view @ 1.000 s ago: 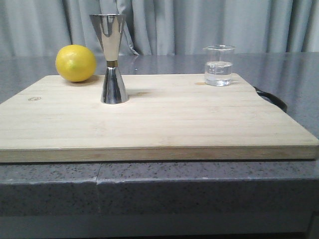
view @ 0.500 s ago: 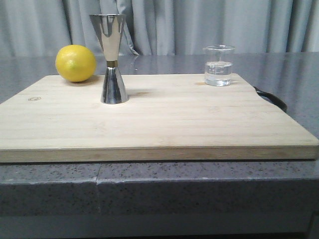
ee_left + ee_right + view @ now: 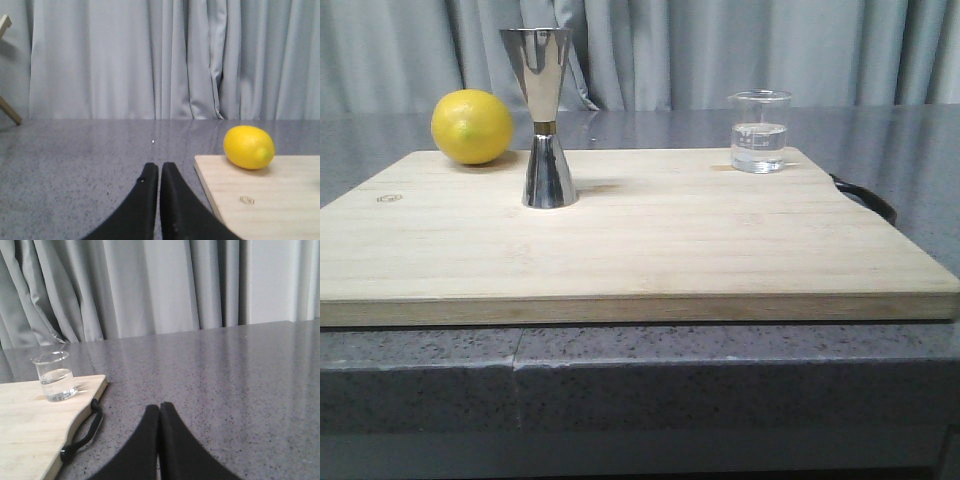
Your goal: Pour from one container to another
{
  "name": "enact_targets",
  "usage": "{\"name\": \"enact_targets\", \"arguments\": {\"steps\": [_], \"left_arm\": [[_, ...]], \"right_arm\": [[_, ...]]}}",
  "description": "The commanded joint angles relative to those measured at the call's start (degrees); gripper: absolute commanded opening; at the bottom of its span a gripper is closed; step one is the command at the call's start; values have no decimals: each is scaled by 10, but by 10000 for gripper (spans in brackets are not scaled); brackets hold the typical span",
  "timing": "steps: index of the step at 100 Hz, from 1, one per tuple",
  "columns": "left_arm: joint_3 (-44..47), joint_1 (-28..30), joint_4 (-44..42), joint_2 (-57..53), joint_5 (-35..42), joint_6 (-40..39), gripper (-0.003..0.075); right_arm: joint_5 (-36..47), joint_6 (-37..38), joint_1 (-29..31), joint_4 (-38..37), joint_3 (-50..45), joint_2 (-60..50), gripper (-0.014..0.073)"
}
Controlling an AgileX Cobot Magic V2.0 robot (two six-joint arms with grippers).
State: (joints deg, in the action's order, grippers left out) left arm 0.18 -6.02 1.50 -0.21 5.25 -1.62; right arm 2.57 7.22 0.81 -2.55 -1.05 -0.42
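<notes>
Nothing poured yet, by the look of it: clear liquid in the glass beaker (image 3: pixel 758 131) about halfway up, beaker upright near the far right corner of the cutting board (image 3: pixel 640 250). Steel jigger (image 3: pixel 544 118) upright too, toward the left side of the board, well apart from the beaker; contents hidden behind the shiny wall. Whole job ahead, judging from this: reach the beaker, grasp it, carry it over to the jigger, tip it over the wide top cone.

Left gripper (image 3: pixel 159 172) pressed closed on nothing, low over bare countertop (image 3: pixel 910 150) off the board's left edge. Right gripper (image 3: pixel 159 412) likewise closed and empty, out past the board's right edge, nearer the beaker.

Lemon (image 3: pixel 472 127) at the far left corner, just beside the jigger, probably no obstacle to a pour from the right. Black strap handle (image 3: pixel 82 435) at the board's right edge, between the right gripper and the beaker, low and flat. Grey curtain (image 3: pixel 720 50) behind.
</notes>
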Motion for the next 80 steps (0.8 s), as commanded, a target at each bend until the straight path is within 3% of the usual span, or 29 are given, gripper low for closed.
{"name": "enact_targets", "arguments": {"steps": [1, 28, 59, 80], "left_arm": [[14, 2, 10, -15, 76, -5, -19], [-91, 2, 7, 23, -10, -5, -19], [-254, 2, -28, 147, -112, -3, -19], [-302, 2, -28, 204, -111, -3, -19]], "right_arm": [[56, -1, 4, 0, -6, -12, -75], [-51, -1, 4, 1, 99, 9, -75], [-179, -13, 4, -22, 301, 154, -75], [-184, -14, 4, -44, 377, 234, -75]]}}
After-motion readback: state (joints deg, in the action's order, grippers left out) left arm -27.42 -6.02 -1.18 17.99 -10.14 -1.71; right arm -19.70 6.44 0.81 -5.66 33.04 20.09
